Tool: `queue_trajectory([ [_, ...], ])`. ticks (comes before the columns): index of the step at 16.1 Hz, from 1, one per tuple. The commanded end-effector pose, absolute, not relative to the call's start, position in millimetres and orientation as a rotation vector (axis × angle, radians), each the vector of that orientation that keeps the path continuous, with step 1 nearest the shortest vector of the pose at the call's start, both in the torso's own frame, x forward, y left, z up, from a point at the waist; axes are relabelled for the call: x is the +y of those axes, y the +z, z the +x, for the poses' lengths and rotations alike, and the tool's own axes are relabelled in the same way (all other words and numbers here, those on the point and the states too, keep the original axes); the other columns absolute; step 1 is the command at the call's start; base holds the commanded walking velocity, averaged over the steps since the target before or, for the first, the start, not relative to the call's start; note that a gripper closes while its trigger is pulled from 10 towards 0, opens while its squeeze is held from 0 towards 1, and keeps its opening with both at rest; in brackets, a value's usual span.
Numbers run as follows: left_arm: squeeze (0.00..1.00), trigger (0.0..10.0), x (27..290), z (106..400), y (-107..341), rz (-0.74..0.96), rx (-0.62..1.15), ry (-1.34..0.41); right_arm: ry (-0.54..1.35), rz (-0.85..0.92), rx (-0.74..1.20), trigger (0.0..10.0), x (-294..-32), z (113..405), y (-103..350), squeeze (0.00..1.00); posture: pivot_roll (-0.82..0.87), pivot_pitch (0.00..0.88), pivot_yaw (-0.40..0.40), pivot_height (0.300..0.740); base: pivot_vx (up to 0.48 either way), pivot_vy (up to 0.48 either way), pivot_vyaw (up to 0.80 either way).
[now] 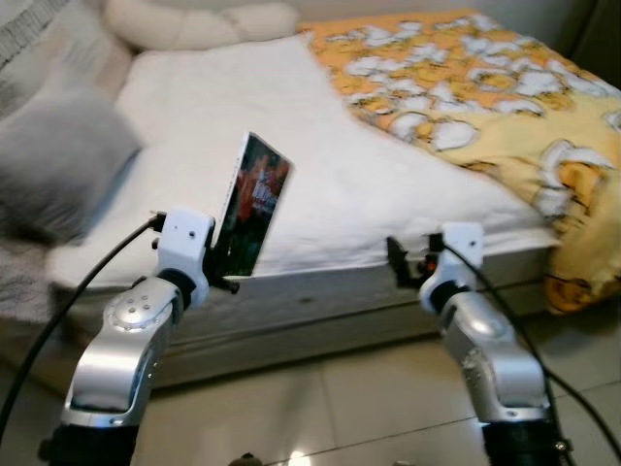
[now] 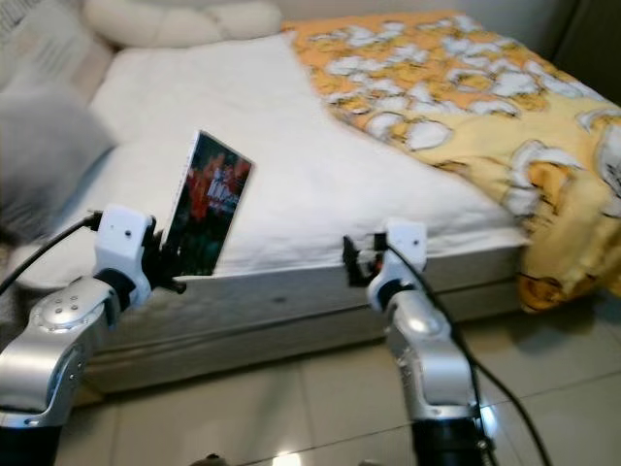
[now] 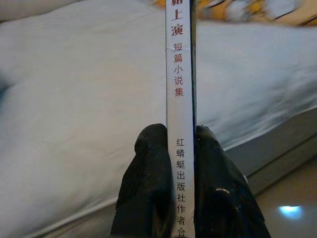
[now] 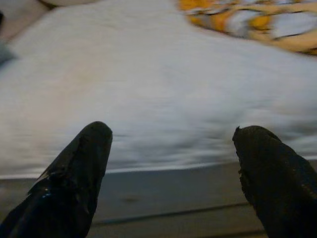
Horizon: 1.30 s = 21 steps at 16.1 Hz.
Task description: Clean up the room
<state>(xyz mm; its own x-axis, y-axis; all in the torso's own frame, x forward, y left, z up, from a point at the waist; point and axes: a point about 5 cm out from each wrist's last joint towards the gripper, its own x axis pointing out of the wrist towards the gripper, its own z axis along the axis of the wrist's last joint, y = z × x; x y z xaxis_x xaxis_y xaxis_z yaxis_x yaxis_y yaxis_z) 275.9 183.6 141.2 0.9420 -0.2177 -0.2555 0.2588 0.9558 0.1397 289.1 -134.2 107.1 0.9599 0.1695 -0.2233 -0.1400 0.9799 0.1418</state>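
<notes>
Book point(image 1: 250, 206) is the thing in hand: a thin paperback with a dark red and green cover, held upright in the air in front of the bed point(image 1: 320, 175), above the near edge of the mattress. You are standing on a pale tiled floor point(image 1: 320, 408) facing that bed, which fills most of the head views. Its white sheet is bare across the middle. A yellow and orange patterned blanket point(image 1: 466, 87) is bunched across the far right side and hangs over the right corner. A grey cushion point(image 1: 58, 160) lies at the left, blurred, and a pale bolster pillow point(image 1: 194, 24) runs along the head end.

To do this step well, I judge you should keep the book upright and steady while you carry it, since the grip catches only its lower end and the tall part could swing or slip. Where it belongs is not visible, so find a resting place before letting go.

Left gripper point(image 3: 181, 173) is raised at your left. Its two black fingers point(image 3: 148, 178) are pressed together on the book, one on each cover, with the white spine and its printed characters between them.

Right gripper point(image 4: 173, 163) is raised at your right, near the mattress edge. Its fingers are spread wide, holding and touching nothing.
</notes>
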Motion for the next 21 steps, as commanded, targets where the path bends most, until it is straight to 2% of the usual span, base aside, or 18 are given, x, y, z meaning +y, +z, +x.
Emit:
queue_trajectory([
  [1, 0.0, 10.0, 184.0, 280.8, 156.9, 0.174, 0.15, -0.212, 0.155, 0.11, 0.214, 10.0, -135.3, 291.2, 112.7, 0.0, -0.02, 0.0, 0.048, 0.74, 0.0, 0.0, 0.0],
  [10, 0.0, 10.0, 187.2, 286.1, 162.7, 0.146, 0.119, -0.195, 0.2, 0.06, 0.184, 10.0, -126.5, 295.7, 117.5, 0.0, -0.02, 0.0, 0.059, 0.74, 0.0, 0.0, 0.0],
  [16, 0.0, 10.0, 188.8, 288.8, 164.8, 0.151, 0.115, -0.194, 0.261, 0.043, 0.182, 10.0, -118.5, 295.6, 117.5, 0.0, -0.01, 0.0, 0.057, 0.74, 0.316, 0.0, 0.48],
  [21, 0.0, 10.0, 190.7, 291.9, 167.2, 0.153, 0.112, -0.187, 0.304, 0.02, 0.182, 10.0, -116.7, 297.1, 117.3, 0.0, -0.01, 0.0, 0.059, 0.74, 0.341, 0.0, 0.16],
])
